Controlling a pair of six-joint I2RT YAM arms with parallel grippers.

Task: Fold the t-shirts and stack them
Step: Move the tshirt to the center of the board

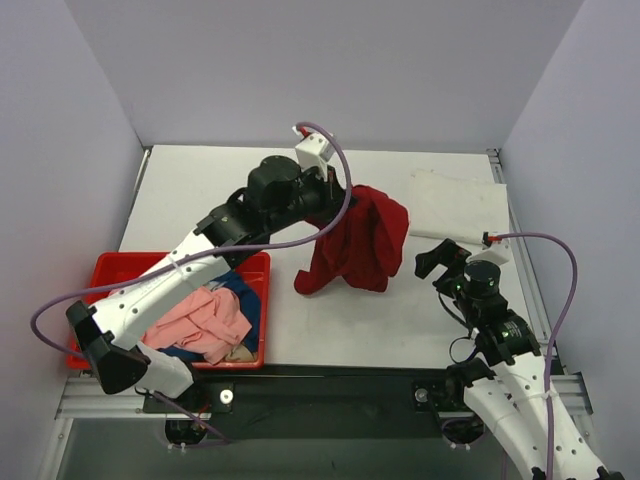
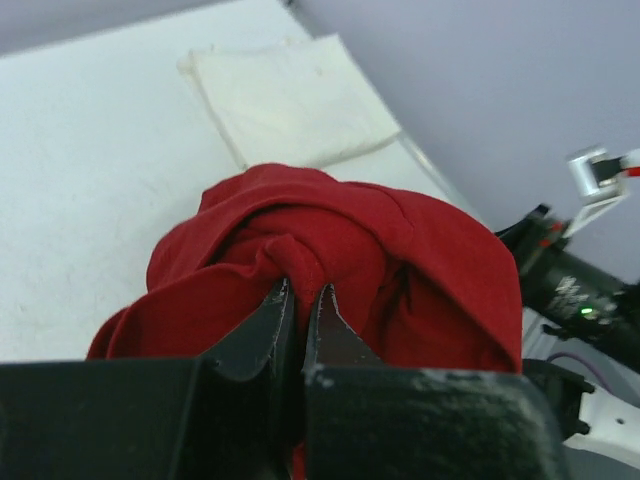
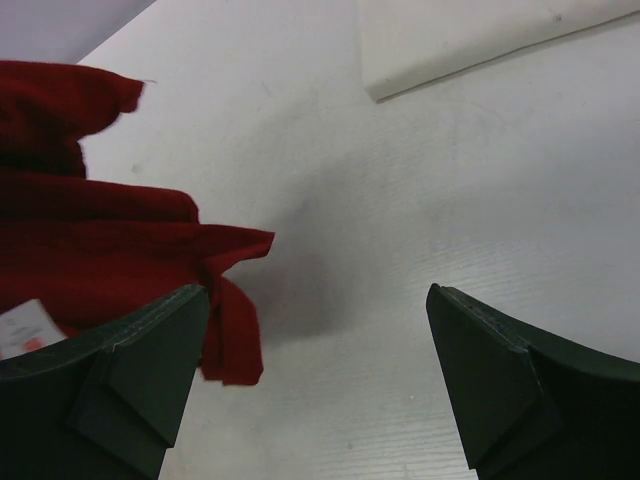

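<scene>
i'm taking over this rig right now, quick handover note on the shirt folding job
Left gripper: shut on the dark red t-shirt, which hangs bunched from it over the middle of the table.
Right gripper: open and empty, low over the table just right of the red cloth.
White t-shirt: folded flat at the far right of the table.
Pink t-shirt, blue t-shirt and beige t-shirt: heaped unfolded in the red bin, near left.
Done: the white one is folded.
Left: fold the dark red one, stack it on the white, then the three in the bin.
</scene>
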